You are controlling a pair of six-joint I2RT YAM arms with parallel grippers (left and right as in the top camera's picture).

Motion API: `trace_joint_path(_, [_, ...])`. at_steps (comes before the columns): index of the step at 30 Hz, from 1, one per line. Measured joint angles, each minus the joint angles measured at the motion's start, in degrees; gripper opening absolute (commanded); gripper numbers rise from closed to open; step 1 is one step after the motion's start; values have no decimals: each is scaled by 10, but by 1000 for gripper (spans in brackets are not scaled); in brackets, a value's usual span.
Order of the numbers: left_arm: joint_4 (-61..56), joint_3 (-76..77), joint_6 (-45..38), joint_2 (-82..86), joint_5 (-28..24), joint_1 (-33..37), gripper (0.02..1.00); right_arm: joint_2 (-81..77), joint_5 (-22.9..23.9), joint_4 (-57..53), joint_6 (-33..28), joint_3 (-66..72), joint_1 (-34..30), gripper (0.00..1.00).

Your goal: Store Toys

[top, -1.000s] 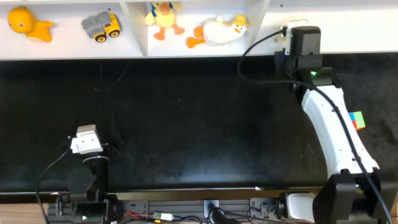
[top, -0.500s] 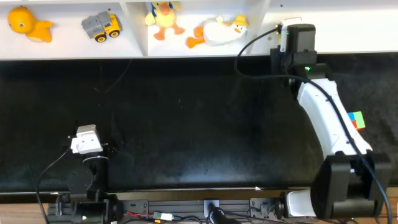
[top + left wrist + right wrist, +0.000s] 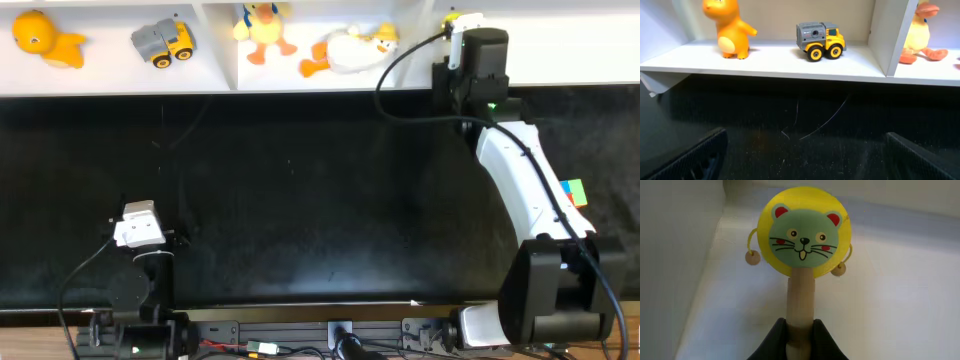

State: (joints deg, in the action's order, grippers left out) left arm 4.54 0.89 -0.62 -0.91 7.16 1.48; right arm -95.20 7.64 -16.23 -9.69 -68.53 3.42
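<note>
Since the right end effector [image 3: 800,332] gripped the rattle [image 3: 804,235] by its handle, head over the shelf [image 3: 900,305] in its right bay, close to a side wall [image 3: 675,255], the sound move seemed to be lowering it flat, clear of that wall, before opening.

Black tabletop [image 3: 300,200], matte and faintly speckled, thin pale scratches [image 3: 812,127] curving across it, loose wires [image 3: 262,347] bunched along its near edge

Our right arm [image 3: 508,165] wears a white shell, black joints, a green light and a looping black cable; our right gripper [image 3: 800,327] is black.
</note>
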Motion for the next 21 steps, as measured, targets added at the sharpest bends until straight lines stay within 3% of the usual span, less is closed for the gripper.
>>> trace_joint_path(21, [0, 0, 0, 0, 0, 0, 998, -73, -31, 16, 2, -42, 0, 88])
